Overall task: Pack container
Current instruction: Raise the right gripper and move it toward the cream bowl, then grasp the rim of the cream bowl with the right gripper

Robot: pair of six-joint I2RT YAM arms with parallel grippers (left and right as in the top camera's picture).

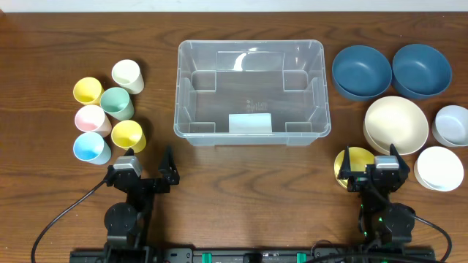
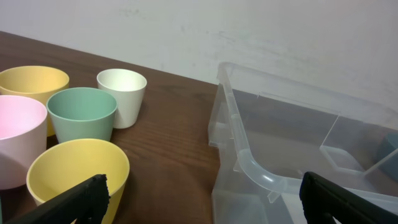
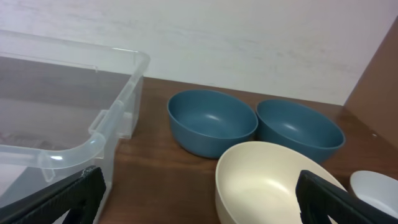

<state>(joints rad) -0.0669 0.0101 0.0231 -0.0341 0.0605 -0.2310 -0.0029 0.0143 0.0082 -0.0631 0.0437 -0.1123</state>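
Appearing overhead only: blue cup (image 1: 91, 148)

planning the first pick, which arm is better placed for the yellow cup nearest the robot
Left. The near yellow cup sits just ahead of the open left pincer, left of the container; the right pincer is across the table, beside the bowls.

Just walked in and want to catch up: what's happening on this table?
Two robot arms are set to pack a clear container, and nothing has been picked up. The left gripper and the right gripper both stand open and empty at the near edge. The container holds no cups or bowls. Six coloured cups sit to its left, and a group of bowls to its right.
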